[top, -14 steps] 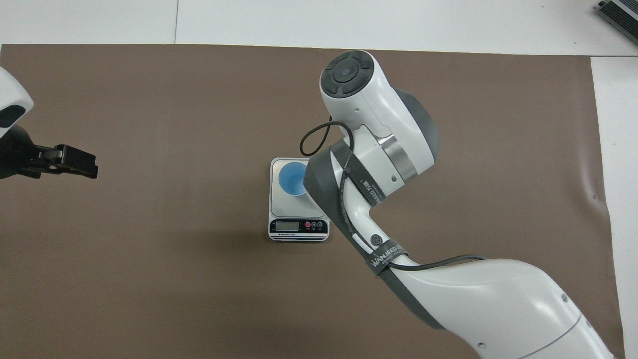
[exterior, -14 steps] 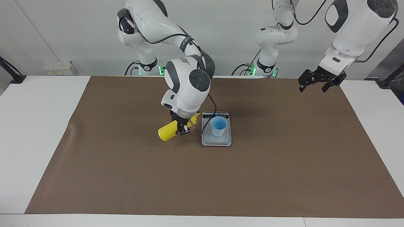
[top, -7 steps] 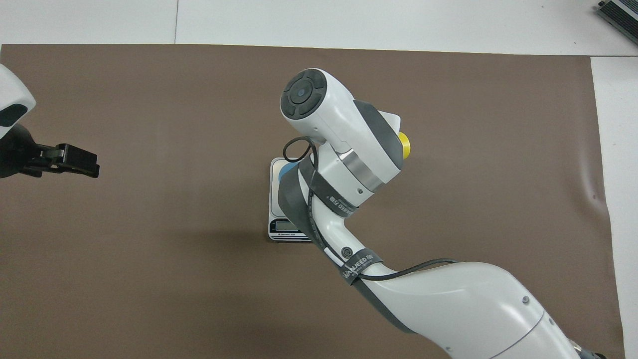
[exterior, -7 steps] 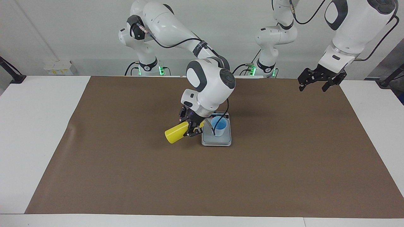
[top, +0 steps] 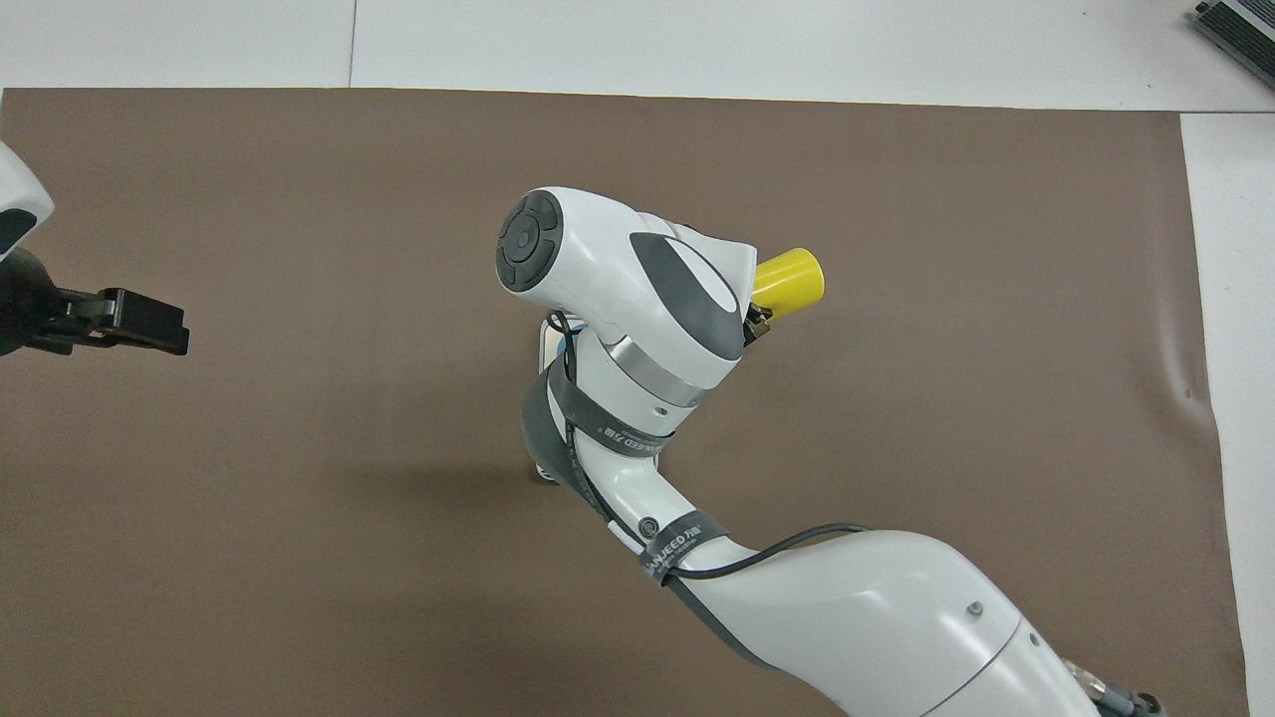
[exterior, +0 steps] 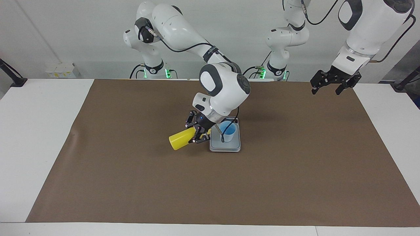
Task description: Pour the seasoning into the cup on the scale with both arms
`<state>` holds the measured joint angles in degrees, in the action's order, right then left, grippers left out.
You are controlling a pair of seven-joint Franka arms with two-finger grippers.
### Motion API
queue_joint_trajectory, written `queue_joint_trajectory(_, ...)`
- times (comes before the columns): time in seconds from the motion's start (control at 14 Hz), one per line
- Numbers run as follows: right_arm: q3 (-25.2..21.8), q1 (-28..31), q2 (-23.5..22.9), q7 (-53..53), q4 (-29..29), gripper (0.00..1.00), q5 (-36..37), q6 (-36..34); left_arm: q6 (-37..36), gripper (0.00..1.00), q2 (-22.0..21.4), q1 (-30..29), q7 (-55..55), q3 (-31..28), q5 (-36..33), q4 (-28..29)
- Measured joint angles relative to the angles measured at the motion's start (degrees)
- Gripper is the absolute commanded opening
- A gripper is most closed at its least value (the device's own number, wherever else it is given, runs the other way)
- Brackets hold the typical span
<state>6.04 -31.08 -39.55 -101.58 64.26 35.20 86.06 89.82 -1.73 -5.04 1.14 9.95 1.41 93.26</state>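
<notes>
My right gripper (exterior: 196, 131) is shut on the yellow seasoning bottle (exterior: 178, 141) and holds it tipped almost flat, well above the mat beside the scale. The bottle's base points away from the cup and its nozzle end, mostly hidden by the fingers, points at the cup. The light-blue cup (exterior: 227, 131) stands upright on the silver-grey scale (exterior: 225, 146). In the overhead view the right arm hides the cup and nearly all of the scale; only the bottle's base (top: 788, 281) shows. My left gripper (exterior: 325, 91) is open and empty, raised over the mat at the left arm's end, also seen in the overhead view (top: 159, 321).
A brown mat (exterior: 131, 183) covers most of the white table (exterior: 32, 131). A black cable from the right arm's wrist hangs in a loop by the cup (exterior: 223, 137). A dark device sits at the table's corner (top: 1240, 28).
My right arm has turned its wrist a little, keeping the bottle beside the scale with its nozzle end near the cup. The left gripper has hardly moved.
</notes>
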Motion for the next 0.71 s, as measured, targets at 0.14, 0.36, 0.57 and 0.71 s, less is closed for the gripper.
queue_joint_trajectory(0.14, 0.1, -0.1, -0.1, -3.1, -0.2, 0.00, 0.0, 1.5, 0.0, 1.00, 0.0, 0.0, 0.0, 0.0, 0.0, 0.0)
queue_joint_trajectory(0.36, 0.1, -0.2, -0.2, -5.3, -0.2, 0.00, 0.0, 3.9, 0.0, 1.00, 0.0, 0.0, 0.0, 0.0, 0.0, 0.0)
queue_joint_trajectory(0.57, 0.1, -0.1, -0.7, -5.4, -0.1, 0.00, 0.1, 4.8, 0.0, 1.00, 0.0, 0.0, 0.0, 0.0, 0.0, 0.0)
queue_joint_trajectory(0.71, 0.1, -0.1, -1.1, -7.6, 0.0, 0.00, 0.5, 6.3, 0.0, 1.00, 0.0, 0.0, 0.0, 0.0, 0.0, 0.0)
